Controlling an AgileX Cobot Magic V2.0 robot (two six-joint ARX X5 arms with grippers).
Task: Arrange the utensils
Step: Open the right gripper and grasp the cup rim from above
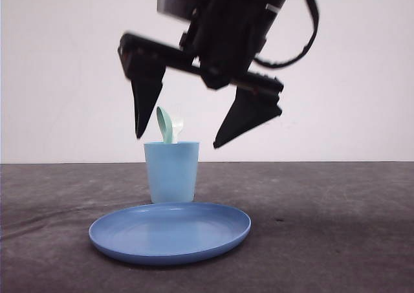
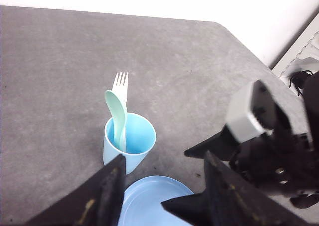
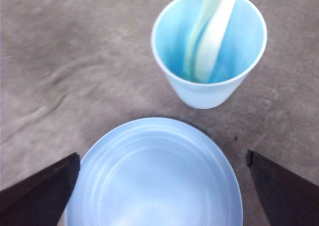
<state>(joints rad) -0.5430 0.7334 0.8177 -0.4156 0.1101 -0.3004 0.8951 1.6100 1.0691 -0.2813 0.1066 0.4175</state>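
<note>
Standing in cup (image 1: 171, 172): fork (image 2: 120, 84), spoon (image 2: 116, 111) | right gripper (image 1: 178, 138) above, fingers spread wide, nothing held | left gripper (image 2: 162, 196) open, empty | risk: cup tipped if clipped by fingers
</note>
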